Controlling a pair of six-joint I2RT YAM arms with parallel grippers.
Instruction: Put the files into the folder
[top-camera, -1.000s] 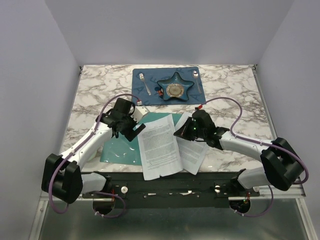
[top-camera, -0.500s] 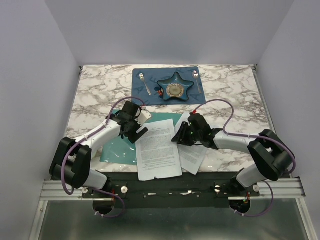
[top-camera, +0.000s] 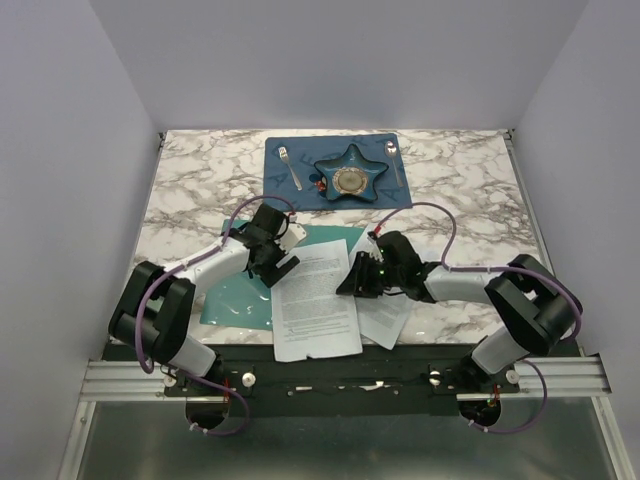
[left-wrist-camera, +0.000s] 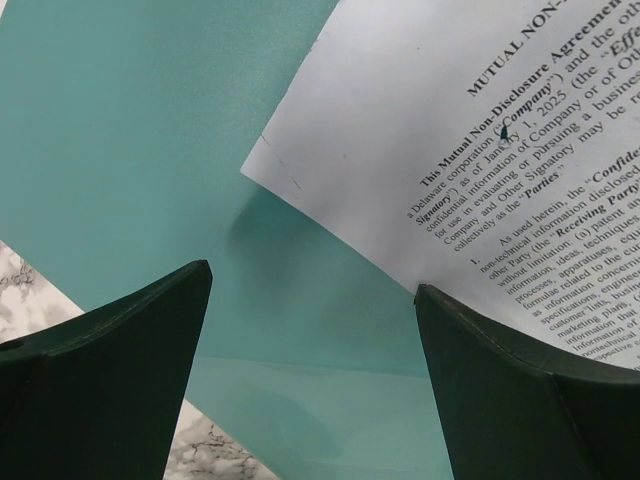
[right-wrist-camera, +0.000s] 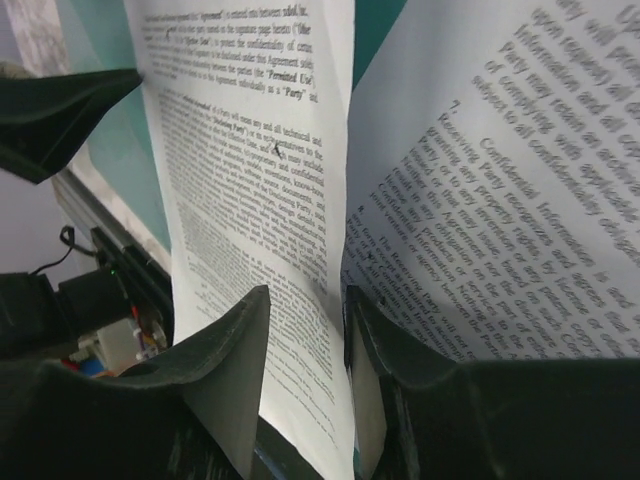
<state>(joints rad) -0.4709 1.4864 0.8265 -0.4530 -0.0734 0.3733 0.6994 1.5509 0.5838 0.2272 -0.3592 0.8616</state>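
Note:
The teal folder (top-camera: 238, 292) lies flat at the near left of the marble table. One printed sheet of the files (top-camera: 315, 300) rests with its left part on the folder, and its near end hangs over the table's front edge. A second sheet (top-camera: 388, 312) lies to its right. My left gripper (top-camera: 272, 250) hovers wide open over the folder (left-wrist-camera: 150, 150), beside the sheet's top corner (left-wrist-camera: 450, 130). My right gripper (top-camera: 357, 281) is low at the first sheet's right edge. Its jaws stand partly apart (right-wrist-camera: 306, 292) with that sheet (right-wrist-camera: 260, 150) between them, beside the second sheet (right-wrist-camera: 500, 200).
A dark blue placemat (top-camera: 290, 195) at the back holds a star-shaped dish (top-camera: 350, 177), a fork (top-camera: 290, 166) and a spoon (top-camera: 394, 160). A black rail (top-camera: 340, 378) with the arm bases runs along the near edge. Grey walls close in both sides.
My right gripper has opened from shut and let the first sheet settle flatter and straighter. My left gripper has come down beside that sheet's top corner.

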